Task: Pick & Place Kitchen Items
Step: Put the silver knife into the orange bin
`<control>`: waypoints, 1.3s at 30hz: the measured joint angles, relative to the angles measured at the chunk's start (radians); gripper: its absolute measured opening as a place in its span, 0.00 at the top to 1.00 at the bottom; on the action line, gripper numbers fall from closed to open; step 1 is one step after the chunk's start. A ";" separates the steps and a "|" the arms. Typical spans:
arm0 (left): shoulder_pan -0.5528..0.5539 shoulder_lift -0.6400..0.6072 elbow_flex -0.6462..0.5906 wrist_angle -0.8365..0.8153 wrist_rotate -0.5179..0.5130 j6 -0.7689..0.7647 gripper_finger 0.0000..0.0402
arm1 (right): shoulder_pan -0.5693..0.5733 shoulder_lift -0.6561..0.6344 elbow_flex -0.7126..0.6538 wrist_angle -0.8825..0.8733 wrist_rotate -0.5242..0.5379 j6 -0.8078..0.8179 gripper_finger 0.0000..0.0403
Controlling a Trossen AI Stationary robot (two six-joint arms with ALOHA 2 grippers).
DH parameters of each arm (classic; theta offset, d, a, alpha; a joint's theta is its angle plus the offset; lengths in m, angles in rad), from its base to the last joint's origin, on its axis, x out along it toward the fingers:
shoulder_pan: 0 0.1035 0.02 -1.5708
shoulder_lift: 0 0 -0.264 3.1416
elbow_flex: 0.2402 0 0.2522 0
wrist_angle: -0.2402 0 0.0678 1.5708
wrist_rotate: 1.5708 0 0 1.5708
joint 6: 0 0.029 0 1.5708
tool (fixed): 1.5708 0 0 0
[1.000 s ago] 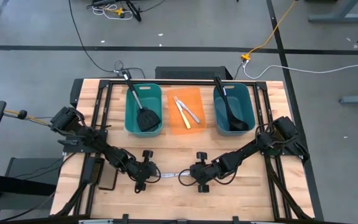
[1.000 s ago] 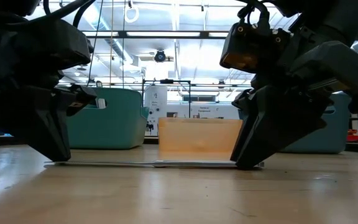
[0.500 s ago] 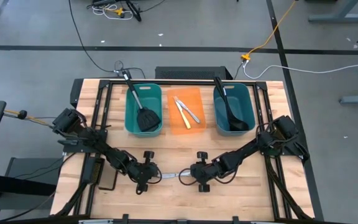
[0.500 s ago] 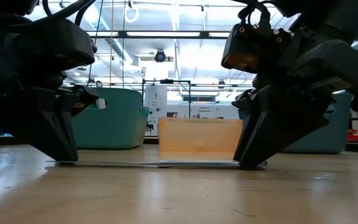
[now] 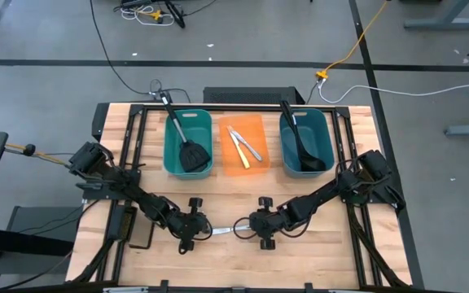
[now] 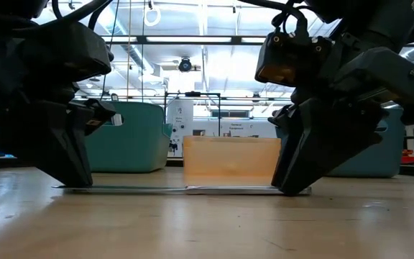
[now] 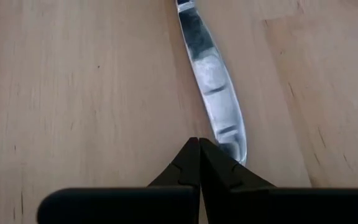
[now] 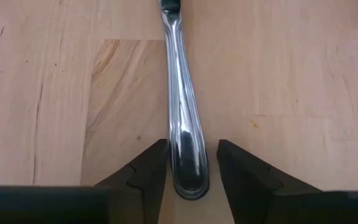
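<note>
Since a second ago my right tool (image 8: pixel 187 163) has spread its fingers wider around the handle end of the silver knife (image 5: pixel 224 230), which lies flat on the tabletop (image 5: pixel 316 252) near the front edge, between my two arms; the handle sits in the gap with a sliver of wood showing on each side. My left tool (image 7: pixel 199 163) is at the blade end, fingers pressed together with their tips down just beside the blade, not pinching it. Farther back, two more knives (image 5: pixel 243 145) rest in the orange bin (image 5: pixel 257 163), a black spatula (image 5: pixel 187 150) lies in the teal bin (image 5: pixel 173 155) to its left, and a black ladle (image 5: pixel 302 149) sits in the blue bin (image 5: pixel 324 134) to its right.
</note>
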 joint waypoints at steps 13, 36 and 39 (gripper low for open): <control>-0.014 -0.020 -0.006 0.034 -0.070 0.077 0.99 | -0.001 -0.001 0.001 -0.001 0.001 0.014 0.60; -0.049 -0.046 -0.005 0.162 -0.065 0.172 0.99 | -0.010 -0.005 0.005 -0.046 -0.080 -0.028 0.52; -0.057 -0.047 -0.004 0.175 -0.073 0.175 0.99 | -0.013 -0.005 0.005 -0.048 -0.086 -0.028 0.52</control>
